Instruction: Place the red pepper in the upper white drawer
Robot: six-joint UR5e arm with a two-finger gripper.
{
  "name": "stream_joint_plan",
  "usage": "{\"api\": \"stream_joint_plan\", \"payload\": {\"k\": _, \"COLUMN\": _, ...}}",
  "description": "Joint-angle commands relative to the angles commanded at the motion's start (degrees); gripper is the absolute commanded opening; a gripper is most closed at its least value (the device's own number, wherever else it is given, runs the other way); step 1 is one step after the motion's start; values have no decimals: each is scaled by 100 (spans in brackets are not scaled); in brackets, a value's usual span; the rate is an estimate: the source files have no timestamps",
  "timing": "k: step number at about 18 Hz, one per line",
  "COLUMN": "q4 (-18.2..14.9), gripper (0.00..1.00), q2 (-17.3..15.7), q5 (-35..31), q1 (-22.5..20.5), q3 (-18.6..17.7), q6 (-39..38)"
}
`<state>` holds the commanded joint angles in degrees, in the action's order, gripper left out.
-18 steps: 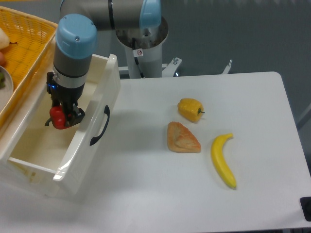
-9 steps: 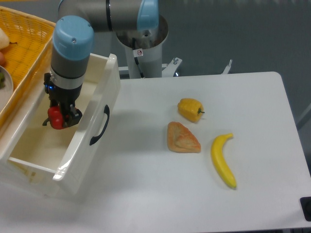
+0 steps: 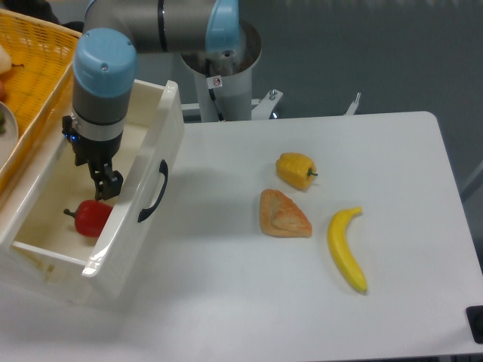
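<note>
One glossy red pepper [image 3: 92, 218] — lying in upper white drawer [image 3: 147, 226] | gripper [image 3: 103, 185] above it — apparently released

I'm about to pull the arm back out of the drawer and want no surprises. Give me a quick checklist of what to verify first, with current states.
1. Red pepper lies on the floor of the upper white drawer: ok.
2. Pepper is free of the gripper, which sits above it with a visible gap: ok.
3. Gripper open: ok.
4. Gripper clear of the drawer's front panel with the black handle: close beside it, no contact visible; lift straight up.
5. Yellow pepper, bread piece and banana lie on the table, away from the drawer: ok.
</note>
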<state>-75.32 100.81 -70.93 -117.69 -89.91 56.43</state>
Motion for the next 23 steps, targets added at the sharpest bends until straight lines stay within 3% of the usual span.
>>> {"api": "stream_joint_plan", "payload": {"k": 15, "q4": -9, "gripper": 84, "q2": -26, "q5": 53, "q1": -97, "q3": 351, "q6": 0}}
{"api": "stream_joint_plan", "payload": {"k": 23, "q4": -18, "gripper": 87, "q2": -61, "q5": 439, "q1": -491, "q3": 650, "q6": -9}}
